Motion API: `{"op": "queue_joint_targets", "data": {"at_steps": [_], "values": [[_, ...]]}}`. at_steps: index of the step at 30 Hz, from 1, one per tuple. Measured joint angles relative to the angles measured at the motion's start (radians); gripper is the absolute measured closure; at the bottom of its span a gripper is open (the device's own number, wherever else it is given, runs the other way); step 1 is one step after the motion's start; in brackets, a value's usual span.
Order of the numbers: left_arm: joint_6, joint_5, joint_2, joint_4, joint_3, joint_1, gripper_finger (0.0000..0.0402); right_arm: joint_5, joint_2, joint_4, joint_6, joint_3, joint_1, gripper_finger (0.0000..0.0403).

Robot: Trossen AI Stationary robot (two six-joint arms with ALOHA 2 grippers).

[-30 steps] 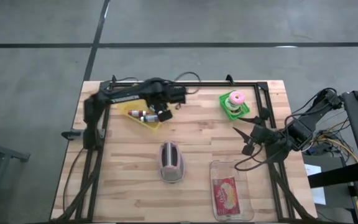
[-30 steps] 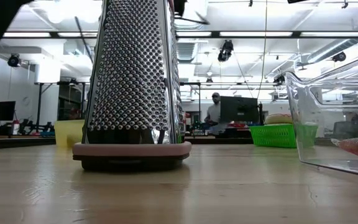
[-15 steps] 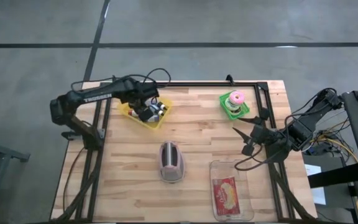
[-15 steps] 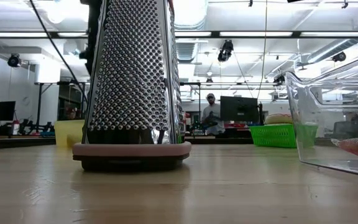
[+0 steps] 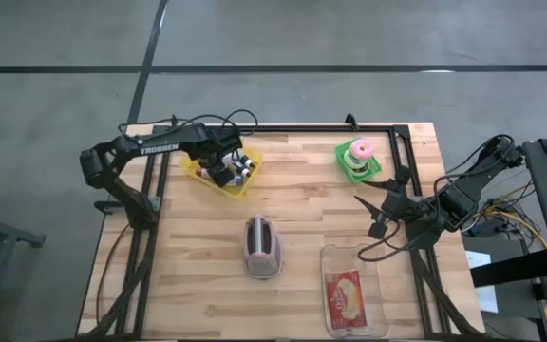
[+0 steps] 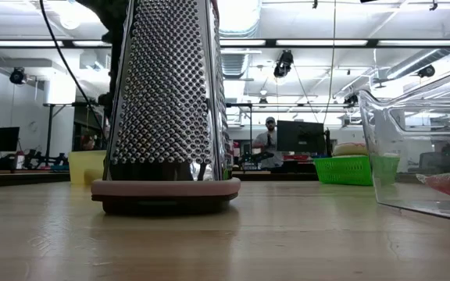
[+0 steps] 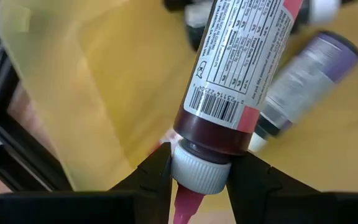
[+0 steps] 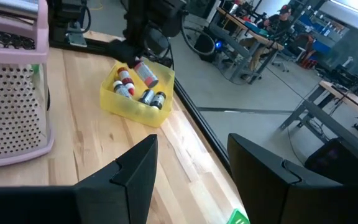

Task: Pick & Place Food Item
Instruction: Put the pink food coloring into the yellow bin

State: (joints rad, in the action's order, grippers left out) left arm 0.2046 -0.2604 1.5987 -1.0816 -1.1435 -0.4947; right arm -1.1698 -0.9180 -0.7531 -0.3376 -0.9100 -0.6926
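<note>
In the high view, the left gripper (image 5: 222,167) had swung back from its reach a second earlier and hung over the yellow bin (image 5: 218,174) at the upper left of the counter (image 5: 302,209); between the half-second mark and this moment it barely shifted. The right gripper (image 5: 380,211) had not moved, waiting at the right of the frame between the green basket (image 5: 358,161) with its pink doughnut (image 5: 362,148) and the clear tray (image 5: 352,290). The grater (image 5: 261,247) stood at centre.

In the low view, the grater (image 6: 166,109) filled the middle; the dark left arm had withdrawn to a sliver behind it, upper left. A person (image 6: 269,140) sat far behind.

In the left wrist view, the fingers (image 7: 157,171) were clamped on the white cap of a red-labelled bottle (image 7: 244,74), with the bin's yellow floor and a purple bottle (image 7: 309,74) behind. I judged the grasp made and the bottle being lowered into the bin.

In the right wrist view, the right arm's own fingers (image 8: 135,168) stood wide apart, holding nothing; the bin (image 8: 135,93) and the held bottle (image 8: 145,73) showed at upper left.
</note>
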Motion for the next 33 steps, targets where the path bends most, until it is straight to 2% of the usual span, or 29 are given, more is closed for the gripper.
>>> {"op": "queue_joint_targets", "data": {"at_steps": [7, 19, 33], "values": [[-0.023, -0.008, 0.035, 0.017, 0.000, -0.070, 0.0288, 0.000, 0.000, 0.009, 0.000, 0.000, 0.000, 0.0211], [-0.082, 0.108, 0.090, 0.027, 0.000, -0.165, 0.0288, 0.000, 0.000, 0.011, 0.000, 0.002, 0.000, 0.0211], [-0.067, 0.104, 0.128, 0.049, 0.000, -0.272, 0.0288, 0.017, 0.000, 0.011, 0.000, 0.002, -0.001, 0.0211]]}}
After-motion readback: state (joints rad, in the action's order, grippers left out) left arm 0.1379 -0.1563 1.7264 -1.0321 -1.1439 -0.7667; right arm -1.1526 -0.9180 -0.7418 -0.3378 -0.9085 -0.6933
